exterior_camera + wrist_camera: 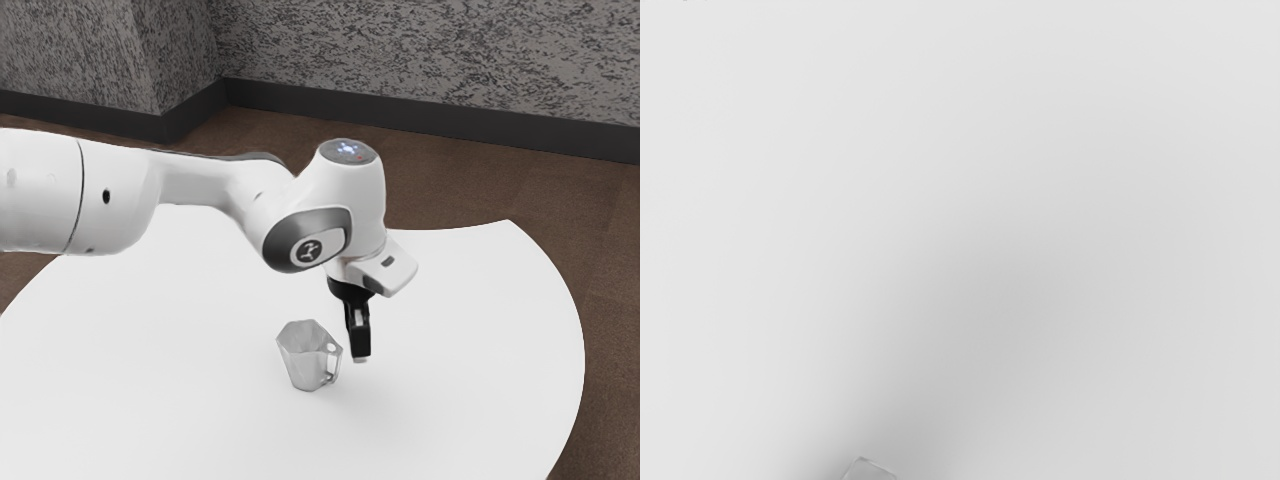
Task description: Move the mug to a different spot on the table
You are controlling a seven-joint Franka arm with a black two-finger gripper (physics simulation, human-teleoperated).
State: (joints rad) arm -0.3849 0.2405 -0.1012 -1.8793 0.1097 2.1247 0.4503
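Exterior view: reaches over the table (480,320) with gripper (359,345) pointing down, close beside the upright mug (308,352), on the exterior view's right of it. Cannot tell how far open, but holding nothing. Wrist view: looks onto table (960,150), edge of mug (862,468) just under the hand.

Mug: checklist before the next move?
1. The mug upright on the table: ok.
2. The gripper lowered beside the handle: ok.
3. Grasp on the mug: none.
4. Hand centred over the mug: not ok, it is offset toward the exterior view's right.
5. Bare table to set the mug down on: ok.
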